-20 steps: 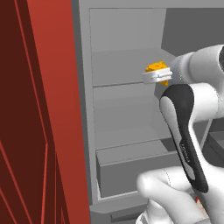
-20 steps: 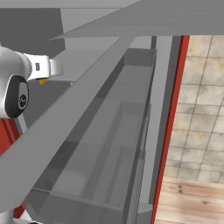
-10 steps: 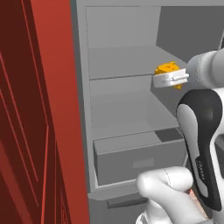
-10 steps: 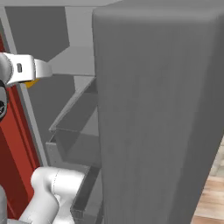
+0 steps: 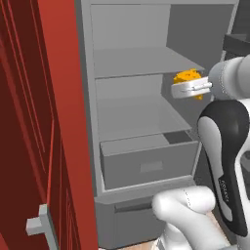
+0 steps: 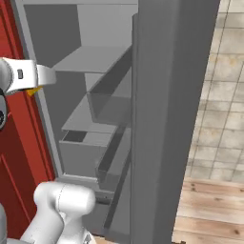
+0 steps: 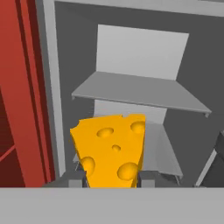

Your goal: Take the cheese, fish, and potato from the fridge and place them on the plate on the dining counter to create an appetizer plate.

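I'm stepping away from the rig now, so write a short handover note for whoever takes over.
Tool: shut on the cheese, an orange-yellow wedge held between the finger tips, in front of the open fridge.
Fridge: door open; the grey shelves and lower drawer look bare from these angles. Fish and potato cannot be made out here.
Done: cheese picked up.
Left: carry the cheese to the plate on the dining counter, then fetch the fish and potato and place them there too.
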Available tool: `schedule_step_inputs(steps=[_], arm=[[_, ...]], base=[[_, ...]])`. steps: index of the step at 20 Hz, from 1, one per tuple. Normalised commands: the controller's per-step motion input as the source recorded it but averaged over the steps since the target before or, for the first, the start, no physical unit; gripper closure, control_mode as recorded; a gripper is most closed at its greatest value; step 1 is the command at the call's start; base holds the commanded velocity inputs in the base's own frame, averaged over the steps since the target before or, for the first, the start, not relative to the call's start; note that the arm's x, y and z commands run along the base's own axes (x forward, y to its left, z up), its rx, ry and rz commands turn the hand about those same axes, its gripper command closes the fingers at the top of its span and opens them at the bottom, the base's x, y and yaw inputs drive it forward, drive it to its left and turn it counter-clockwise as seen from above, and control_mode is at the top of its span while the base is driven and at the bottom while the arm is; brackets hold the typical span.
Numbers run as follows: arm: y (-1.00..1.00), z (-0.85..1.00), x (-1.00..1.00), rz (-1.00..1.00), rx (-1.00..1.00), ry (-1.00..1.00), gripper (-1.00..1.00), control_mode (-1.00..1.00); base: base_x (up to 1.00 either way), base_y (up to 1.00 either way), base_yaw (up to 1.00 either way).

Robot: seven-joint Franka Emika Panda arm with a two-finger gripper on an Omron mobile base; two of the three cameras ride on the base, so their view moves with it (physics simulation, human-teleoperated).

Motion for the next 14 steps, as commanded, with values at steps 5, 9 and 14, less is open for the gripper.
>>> schedule_step_inputs(steps=[5, 9, 14], arm=[[0.0, 0.0, 0.0, 0.0, 0.0, 0.0, 1.0, 1.0], [0.0, 0.0, 0.0, 0.0, 0.0, 0.0, 1.0, 1.0], [0.0, 0.0, 0.0, 0.0, 0.0, 0.0, 1.0, 1.0]], base=[[-1.0, -0.45, 0.01], [-1.0, -0.5, 0.0], [-1.0, -0.55, 0.0]])
